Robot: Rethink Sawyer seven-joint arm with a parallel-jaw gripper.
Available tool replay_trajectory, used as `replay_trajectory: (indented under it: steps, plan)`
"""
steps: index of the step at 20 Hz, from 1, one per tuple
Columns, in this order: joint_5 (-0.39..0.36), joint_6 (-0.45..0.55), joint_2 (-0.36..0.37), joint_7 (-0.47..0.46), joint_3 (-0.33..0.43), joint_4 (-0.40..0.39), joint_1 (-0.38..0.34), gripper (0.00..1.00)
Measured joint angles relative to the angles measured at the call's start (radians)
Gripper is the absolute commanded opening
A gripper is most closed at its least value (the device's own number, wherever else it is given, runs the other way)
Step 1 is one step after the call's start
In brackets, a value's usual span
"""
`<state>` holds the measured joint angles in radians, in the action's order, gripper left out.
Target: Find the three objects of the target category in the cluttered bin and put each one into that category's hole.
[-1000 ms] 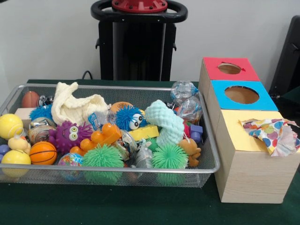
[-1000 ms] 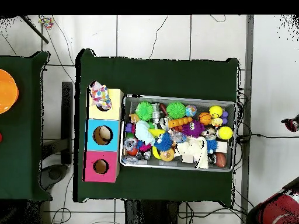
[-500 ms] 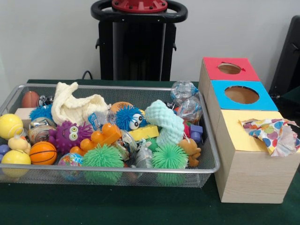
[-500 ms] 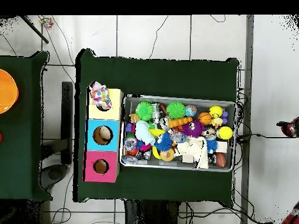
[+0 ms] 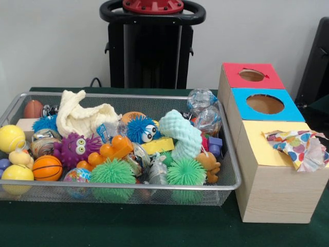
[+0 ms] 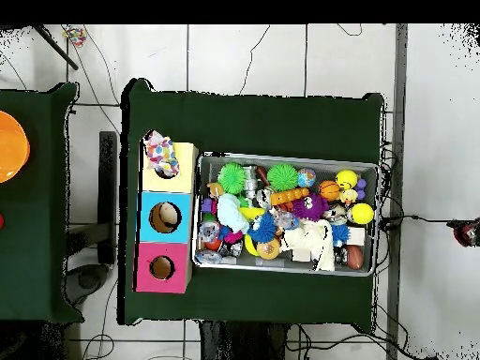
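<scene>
Front view
- Bin (image 5: 128, 188) is sitting on the green table (image 5: 154, 226), taking up its left and middle; the wooden box (image 5: 277, 195) is standing just beside the bin's right edge.
- Box top is showing three panels: red hole (image 5: 251, 75) at the far end, blue hole (image 5: 264, 104) in the middle, yellow panel at the near end.
- Spotted cloth (image 5: 298, 146) is lying bunched on the yellow panel, hanging over the box's right edge.
- Cream cloth (image 5: 82, 117) is lying heaped near the bin's far-left corner; mint cloth (image 5: 181, 135) is curling upright near the bin's middle, towards its right edge.
- Two green spiky balls (image 5: 112, 172) are resting against the bin's near edge, and a basketball (image 5: 47, 168) is sitting near its near-left corner.
- Purple toy (image 5: 76, 149) and blue toy (image 5: 141, 128) are facing the camera amid the clutter.
- Gripper is not showing here.

Overhead view
- Box (image 6: 167, 217) is running along the table's (image 6: 253, 122) left edge, the bin (image 6: 286, 157) just beside it.
- Spotted cloth (image 6: 161, 153) is sitting in the yellow end's hole; the blue and red holes are showing open.
- Cream cloth (image 6: 309, 242) is lying by the bin's bottom edge; the green spiky balls (image 6: 232, 175) are lying along its top edge.
- Gripper is showing here at the right edge, past the table, but I cannot tell how the fingers are standing.
</scene>
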<state>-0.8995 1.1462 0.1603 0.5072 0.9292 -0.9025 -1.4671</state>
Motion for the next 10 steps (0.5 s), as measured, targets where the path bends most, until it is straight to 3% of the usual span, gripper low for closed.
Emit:
replay_trajectory:
  steps: [9,10]
  plan:
    - [0.066,-0.15,0.13,0.164,-0.154,-0.205,-0.068,0.0]
    - [0.076,-0.2,0.167,0.202,-0.191,-0.262,-0.09,0.0]
